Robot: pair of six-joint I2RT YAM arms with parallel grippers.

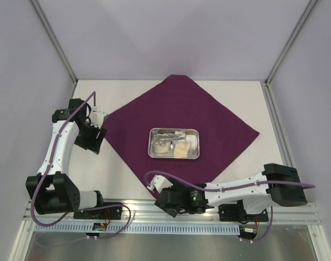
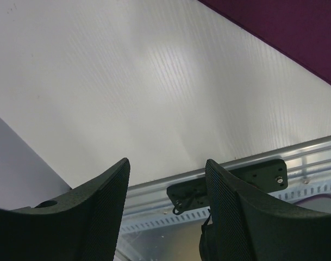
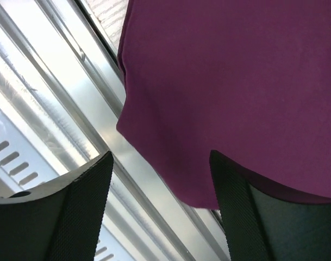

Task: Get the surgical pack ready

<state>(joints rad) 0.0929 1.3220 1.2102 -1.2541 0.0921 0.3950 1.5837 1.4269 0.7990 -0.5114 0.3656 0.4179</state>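
Note:
The surgical pack lies unwrapped: a dark purple cloth [image 1: 181, 103] is spread as a diamond on the white table. On it sits a steel tray [image 1: 150, 144] holding steel clamps [image 1: 166, 136] and white gauze pads [image 1: 182, 149]. My left gripper [image 1: 96, 142] hovers just off the cloth's left corner, open and empty [image 2: 167, 163], with only a strip of cloth [image 2: 295, 32] at the upper right of the left wrist view. My right gripper [image 1: 152, 185] is at the cloth's near corner. It stands open [image 3: 161, 157], and the cloth corner [image 3: 236, 81] hangs loose ahead of its fingers.
An aluminium rail [image 1: 170, 217] runs along the near table edge, also seen under the left fingers [image 2: 236, 168] and beside the cloth corner [image 3: 73, 109]. Slanted frame posts [image 1: 56, 43] stand at the back corners. Bare white table [image 1: 122, 168] lies left of the cloth.

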